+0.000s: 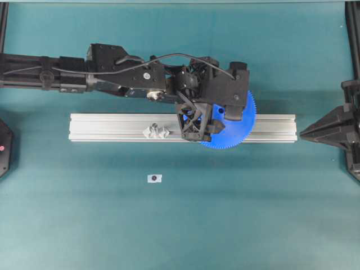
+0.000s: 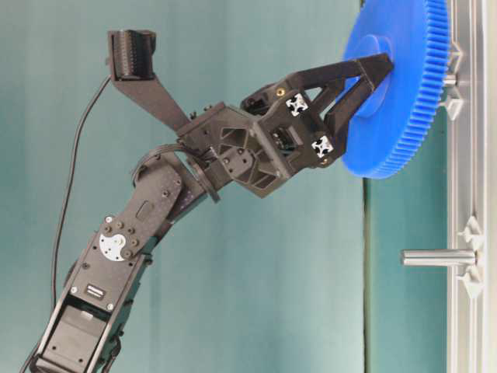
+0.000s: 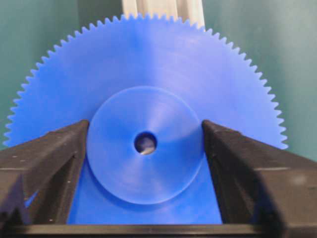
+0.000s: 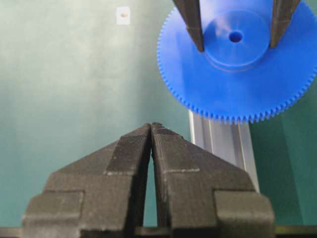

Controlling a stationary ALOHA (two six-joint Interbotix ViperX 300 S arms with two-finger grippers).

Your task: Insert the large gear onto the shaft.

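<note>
Seemingly the left gripper [image 3: 143,144] is releasing the large gear [image 3: 148,89], fingers spread at its hub, near the rail [image 1: 112,128] at upper right in the table-level view. Seating is unconfirmed; backing off comes next. The right gripper [image 4: 151,130] is sitting closed, empty.

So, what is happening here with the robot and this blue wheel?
The left gripper has its fingers on either side of the raised hub of the large gear, which lies flat over the aluminium rail. Something metallic shows in the centre hole. The tall free pin stands bare further along the rail. The right gripper waits shut, away from the work.
</note>
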